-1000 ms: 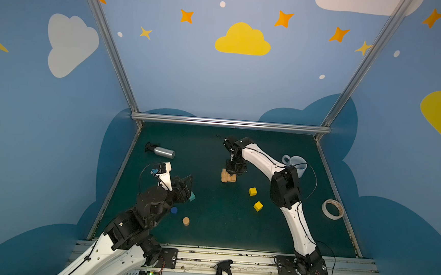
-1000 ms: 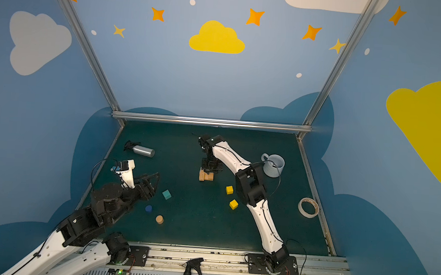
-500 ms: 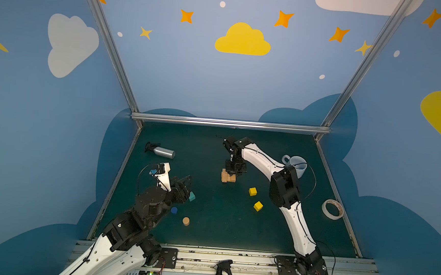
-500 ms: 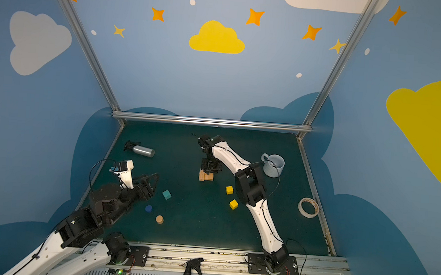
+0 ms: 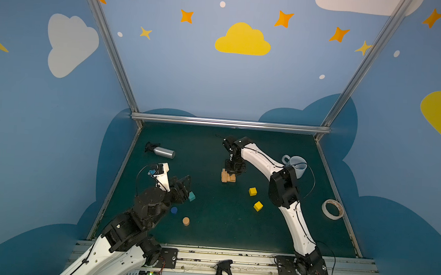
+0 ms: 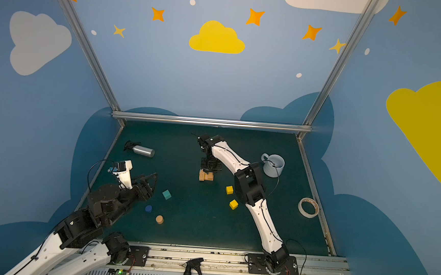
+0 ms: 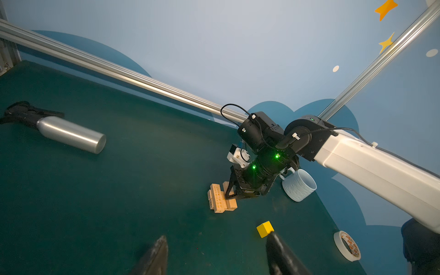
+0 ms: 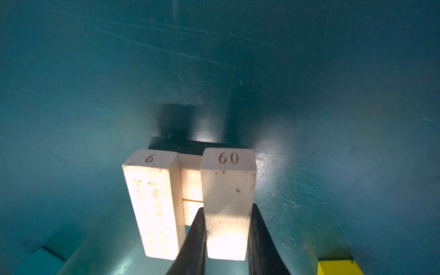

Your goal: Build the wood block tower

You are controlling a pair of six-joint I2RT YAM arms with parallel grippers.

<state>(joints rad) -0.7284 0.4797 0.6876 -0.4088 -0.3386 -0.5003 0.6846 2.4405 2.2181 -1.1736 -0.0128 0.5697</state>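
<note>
Green mat [image 8: 95,71]; plank 60 [image 8: 228,185] in right end effector [image 8: 226,209]

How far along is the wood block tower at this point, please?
Done: two base planks carry the plank marked 6 crosswise. In hand: the right gripper is shut on the plank marked 60, beside the 6. To do: the teal cube, yellow cubes, blue cylinder and tan cylinder lie loose on the mat; the left gripper is open.

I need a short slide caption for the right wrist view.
Right end effector grips the plank marked 60, beside the plank marked 6, above lower planks.
</note>
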